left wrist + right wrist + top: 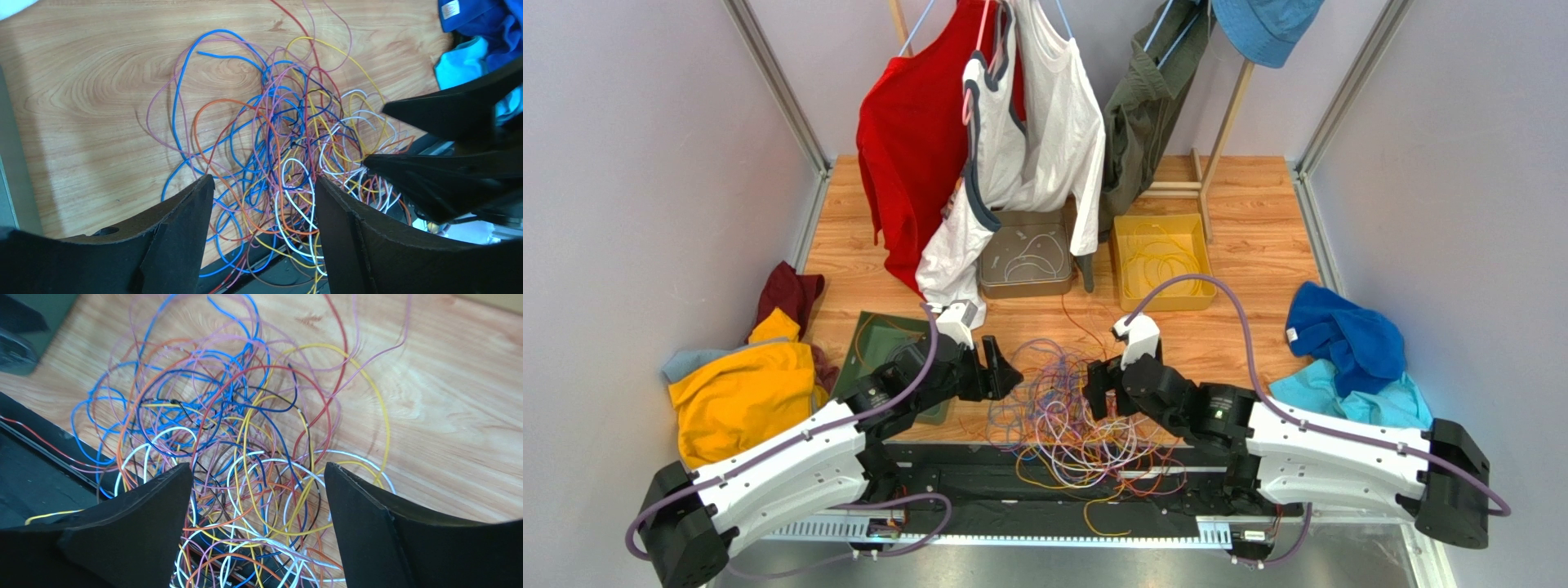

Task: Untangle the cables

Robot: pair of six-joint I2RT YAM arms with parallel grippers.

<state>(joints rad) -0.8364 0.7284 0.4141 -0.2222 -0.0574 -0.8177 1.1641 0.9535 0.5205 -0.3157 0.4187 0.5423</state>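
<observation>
Since both grippers stand wide open with nothing between the fingers, the trouble lies ahead: the cables sit in one loose snarl between the left gripper and the right gripper, and either pair of fingers seems likely to close on several wires at once and drag the whole heap instead of freeing one. The two grippers face each other closely across the snarl, so a reach from both could knock them together. Near loops spill off the table over the black rail, where I'd expect a pulled wire to catch. Open wood lies beyond the snarl and to the right; further back the grey tray, the yellow bin and the hanging shirts close it off, and a high lift there could foul the cloth.
</observation>
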